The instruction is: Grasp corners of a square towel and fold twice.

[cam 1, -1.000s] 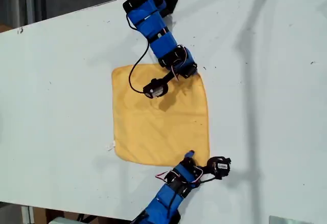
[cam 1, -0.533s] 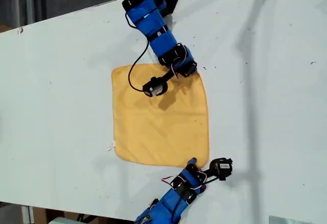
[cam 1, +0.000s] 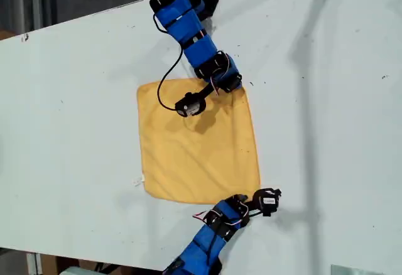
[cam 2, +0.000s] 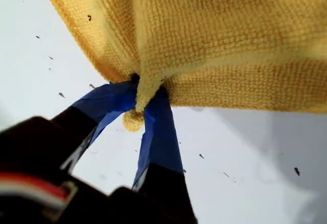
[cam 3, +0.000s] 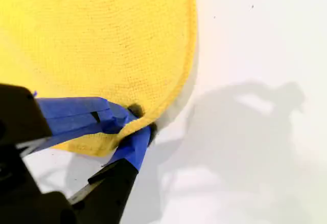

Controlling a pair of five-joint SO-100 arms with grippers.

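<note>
The yellow-orange square towel (cam 1: 198,149) lies mostly flat on the white table. My first gripper (cam 1: 242,198) comes in from the exterior view's bottom edge and is shut on the towel's lower right corner. That corner is bunched between the blue-taped fingers (cam 2: 158,132) and raised a little off the table (cam 2: 245,152). From the exterior view's top my second gripper (cam 1: 233,88) reaches down and is shut on the upper right corner. Its blue fingers (cam 3: 76,114) pinch the rounded hem (cam 3: 176,93). A small white tag (cam 1: 137,180) shows at the towel's lower left corner.
The white table (cam 1: 326,130) extends to both sides of the towel in the exterior view. Its edge runs along the view's left and bottom. Each arm's wrist camera (cam 1: 190,105) hangs beside its gripper on a cable. Grey objects show at the exterior view's right corners.
The first arm shifted slightly, and the lower right corner it holds moved a little right and up off the table. The tag end slid slightly. The second arm barely moved.
</note>
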